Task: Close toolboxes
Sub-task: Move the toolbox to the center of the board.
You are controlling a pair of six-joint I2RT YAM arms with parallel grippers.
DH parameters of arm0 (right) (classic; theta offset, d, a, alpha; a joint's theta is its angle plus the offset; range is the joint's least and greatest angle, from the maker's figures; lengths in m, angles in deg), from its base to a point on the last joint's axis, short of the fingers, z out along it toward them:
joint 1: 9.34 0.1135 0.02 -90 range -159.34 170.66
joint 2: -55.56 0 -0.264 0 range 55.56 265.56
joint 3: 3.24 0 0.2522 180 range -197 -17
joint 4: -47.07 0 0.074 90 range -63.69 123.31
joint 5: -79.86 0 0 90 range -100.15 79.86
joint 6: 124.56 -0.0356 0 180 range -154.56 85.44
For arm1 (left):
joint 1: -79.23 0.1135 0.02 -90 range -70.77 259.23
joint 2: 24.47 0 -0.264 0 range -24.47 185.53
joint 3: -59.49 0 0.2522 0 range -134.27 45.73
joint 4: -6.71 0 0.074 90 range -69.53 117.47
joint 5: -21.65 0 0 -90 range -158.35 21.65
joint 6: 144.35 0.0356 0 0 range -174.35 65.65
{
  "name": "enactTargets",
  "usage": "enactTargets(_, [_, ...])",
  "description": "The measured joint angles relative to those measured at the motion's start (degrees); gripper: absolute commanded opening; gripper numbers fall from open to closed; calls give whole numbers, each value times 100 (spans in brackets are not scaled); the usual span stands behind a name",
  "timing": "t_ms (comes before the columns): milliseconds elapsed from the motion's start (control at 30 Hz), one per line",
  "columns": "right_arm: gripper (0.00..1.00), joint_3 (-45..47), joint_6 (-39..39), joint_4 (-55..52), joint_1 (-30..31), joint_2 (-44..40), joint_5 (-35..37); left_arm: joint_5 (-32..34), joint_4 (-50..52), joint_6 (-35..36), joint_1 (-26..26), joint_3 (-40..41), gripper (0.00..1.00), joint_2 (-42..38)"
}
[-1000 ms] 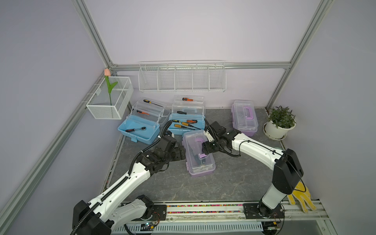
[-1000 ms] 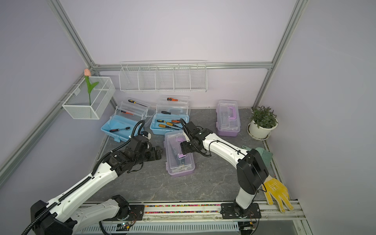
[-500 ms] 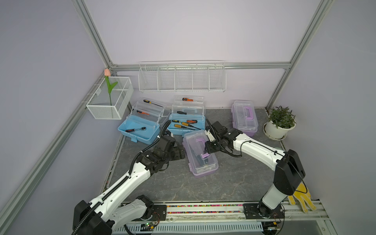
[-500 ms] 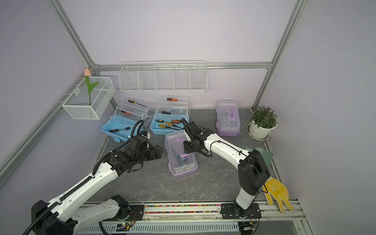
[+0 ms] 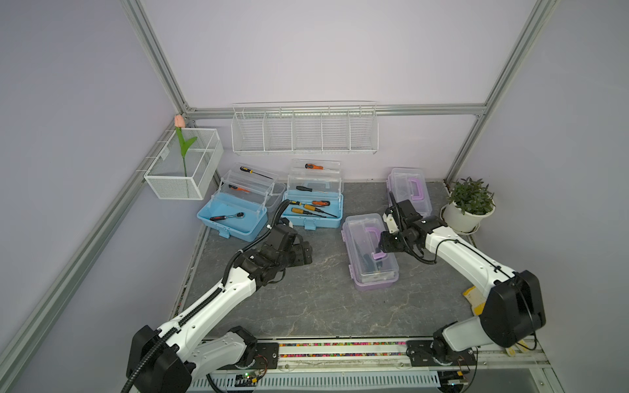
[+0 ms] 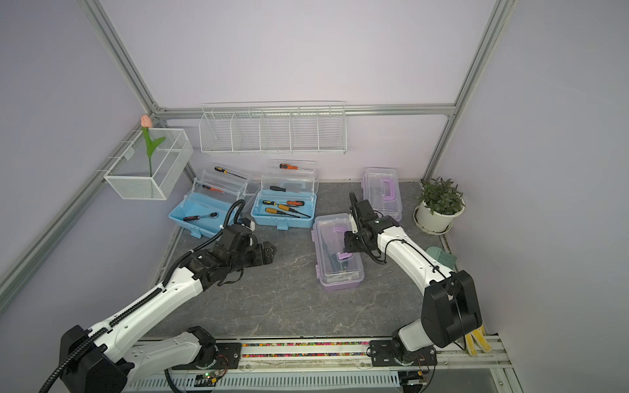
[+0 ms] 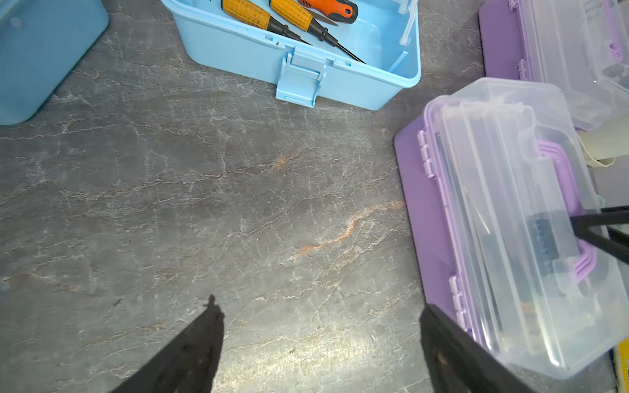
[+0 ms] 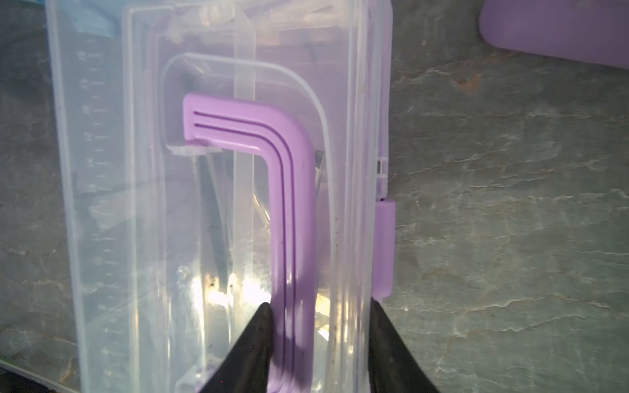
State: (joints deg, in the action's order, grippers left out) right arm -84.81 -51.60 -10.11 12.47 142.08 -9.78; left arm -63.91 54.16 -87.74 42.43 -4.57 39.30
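Observation:
Two light blue toolboxes (image 5: 230,227) (image 5: 315,223) stand open at the back, trays raised. A purple toolbox (image 5: 410,185) lies at the back right with its lid down. The nearer purple toolbox (image 5: 369,253) (image 6: 337,251) also has its lid down. My right gripper (image 5: 381,245) (image 8: 320,303) is shut on it, one finger inside the purple handle (image 8: 289,204), the other on the front wall below the latch (image 8: 384,245). My left gripper (image 5: 303,253) (image 7: 320,303) hovers open over bare table, left of this box (image 7: 510,221).
Screwdrivers (image 5: 308,207) and a ratchet (image 5: 226,216) lie in the blue boxes. A potted plant (image 5: 468,207) stands at the right wall, and a yellow item (image 5: 474,299) lies by the right arm. Two white wire baskets (image 5: 303,131) (image 5: 185,166) hang on the walls.
My right gripper has closed onto the nearer purple toolbox's handle side. The box has slid right with it. The left arm has barely moved.

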Motion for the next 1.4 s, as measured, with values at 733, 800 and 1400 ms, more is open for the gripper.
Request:
enactTargets(733, [28,-4662,116,22,-533,3834,833,70,118,271,4,-129,91,116])
enactTargets(800, [28,-5248,105,-107,-562,4210,931,70,111,308,4,-136,91,160])
enactTargets(1400, [71,-5768,317,-195,-1209,4531,739,160,55,525,33,-205,92,514])
